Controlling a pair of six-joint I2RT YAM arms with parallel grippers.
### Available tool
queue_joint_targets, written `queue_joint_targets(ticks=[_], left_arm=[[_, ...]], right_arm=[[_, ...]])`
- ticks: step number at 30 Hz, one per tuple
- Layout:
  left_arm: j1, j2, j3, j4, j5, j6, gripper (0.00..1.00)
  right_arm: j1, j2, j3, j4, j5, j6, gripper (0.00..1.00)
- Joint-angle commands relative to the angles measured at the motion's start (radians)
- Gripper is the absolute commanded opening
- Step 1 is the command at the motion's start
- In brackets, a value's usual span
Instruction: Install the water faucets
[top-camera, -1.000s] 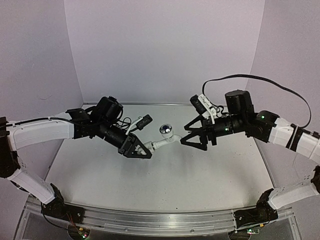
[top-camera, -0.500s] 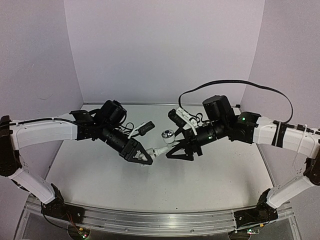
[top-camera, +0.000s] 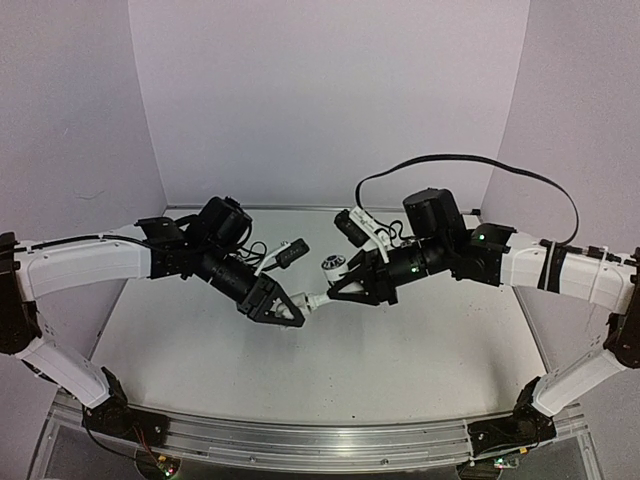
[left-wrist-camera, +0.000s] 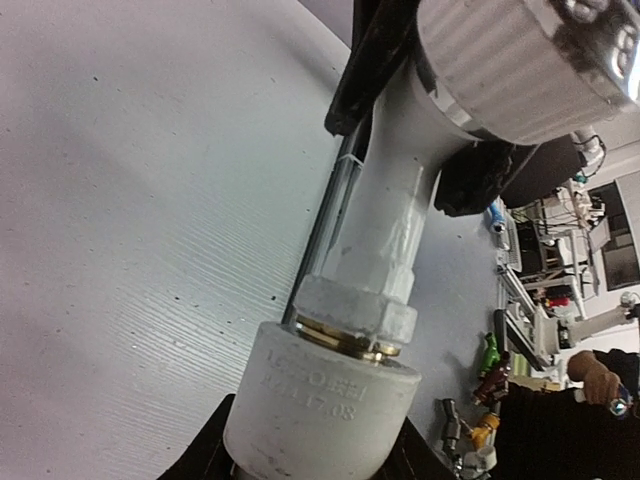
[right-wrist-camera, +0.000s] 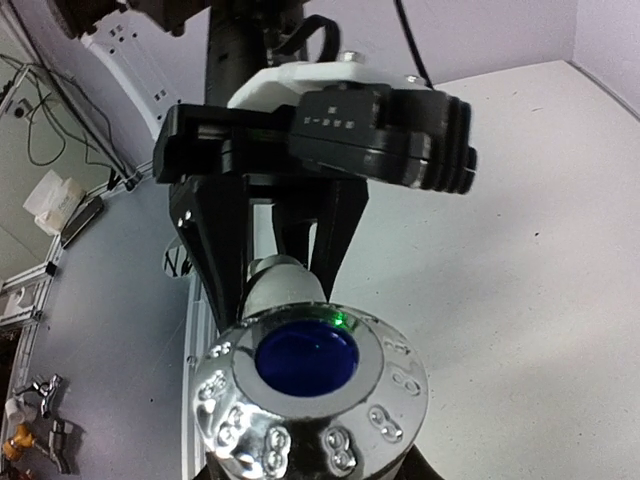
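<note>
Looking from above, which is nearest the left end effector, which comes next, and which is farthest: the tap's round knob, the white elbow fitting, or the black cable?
1. The white elbow fitting: held in the left end effector itself.
2. The tap's round knob: just beyond the fitting, up and to the right.
3. The black cable: far off to the right, arching high over the right arm.

Tap (top-camera: 331, 267) over table (top-camera: 200, 345), between left end effector (top-camera: 297, 318) and right end effector (top-camera: 338, 289); elbow fitting (top-camera: 311, 299) at tap's left.
</note>
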Motion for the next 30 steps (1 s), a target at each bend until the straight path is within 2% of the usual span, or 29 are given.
queue_joint_targets(ticks=[1, 3, 6, 8, 10, 13, 17, 23, 26, 30], left_arm=[[0.005, -0.070, 0.092, 0.058, -0.410, 0.083, 0.00], [0.005, -0.062, 0.102, 0.074, -0.588, 0.139, 0.00], [0.005, -0.026, 0.115, 0.141, -0.808, 0.290, 0.00], [0.005, -0.009, 0.101, 0.250, -0.895, 0.410, 0.00], [0.005, -0.013, 0.043, 0.439, -0.929, 0.587, 0.00], [0.007, -0.008, -0.032, 0.746, -0.920, 0.833, 0.00], [0.006, 0.063, -0.044, 1.072, -0.866, 1.141, 0.00], [0.060, 0.276, 0.078, 1.493, -0.810, 1.629, 0.00], [0.128, 0.358, 0.176, 1.625, -0.694, 1.718, 0.00], [0.196, 0.370, 0.247, 1.631, -0.553, 1.663, 0.00]], right_arm=[[0.018, -0.036, -0.044, 0.213, 0.132, 0.280, 0.00], [0.016, -0.042, -0.091, 0.330, 0.225, 0.431, 0.00], [0.017, -0.022, -0.096, 0.369, 0.327, 0.645, 0.00], [0.017, -0.005, -0.075, 0.369, 0.325, 0.722, 0.00], [0.017, 0.006, -0.057, 0.369, 0.320, 0.810, 0.00], [0.016, 0.015, -0.036, 0.368, 0.327, 0.922, 0.00], [0.014, 0.009, -0.037, 0.359, 0.374, 1.085, 0.00], [0.009, 0.013, -0.039, 0.359, 0.388, 1.270, 0.00], [0.009, 0.001, -0.050, 0.354, 0.407, 1.326, 0.00], [0.010, -0.034, -0.068, 0.326, 0.467, 1.345, 0.00]])
